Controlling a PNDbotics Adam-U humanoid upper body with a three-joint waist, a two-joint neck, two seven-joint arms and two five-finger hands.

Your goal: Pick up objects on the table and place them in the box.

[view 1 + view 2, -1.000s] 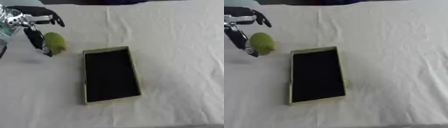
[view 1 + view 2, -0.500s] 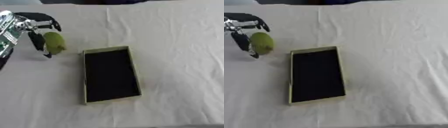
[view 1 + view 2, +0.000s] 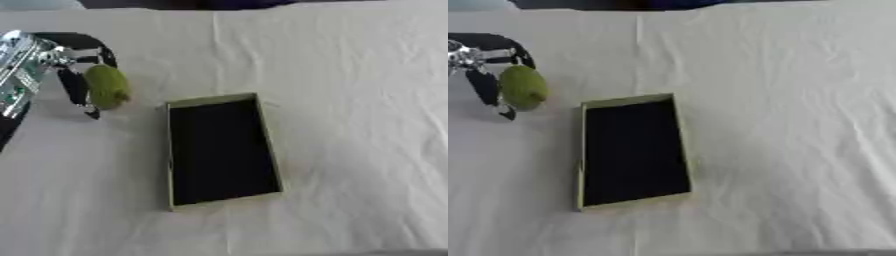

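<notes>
- One box (image 3: 221, 150) lies nearest, a shallow open rectangular tray with pale yellow-green walls and a dark, black-looking inside. Its long side runs away from the robot, slightly askew, and it holds nothing that can be seen.
- The box rests flat on one table (image 3: 350, 125), which is covered with a white cloth showing soft creases and folds.
- One green object (image 3: 108, 87), rounded and somewhat oval like a small fruit, sits beyond the box's far left corner, near it but not touching it. It rests on the cloth, with a faint shadow under it.
- One robot hand shows: the left hand (image 3: 77, 86), coming in from the left edge with a silver wrist and black fingers. Its fingers are curled round the green object: one dark finger (image 3: 487, 89) comes down on the object's left side, and others (image 3: 520, 56) arch over its top and far side, so the object is between them but not yet gripped.
- The right hand does not show in either view.
- Farthest off, a dark strip (image 3: 175, 4) runs along the far edge of the table; what it is cannot be made out.
- Counted: one box, one green object, one hand in view.
</notes>
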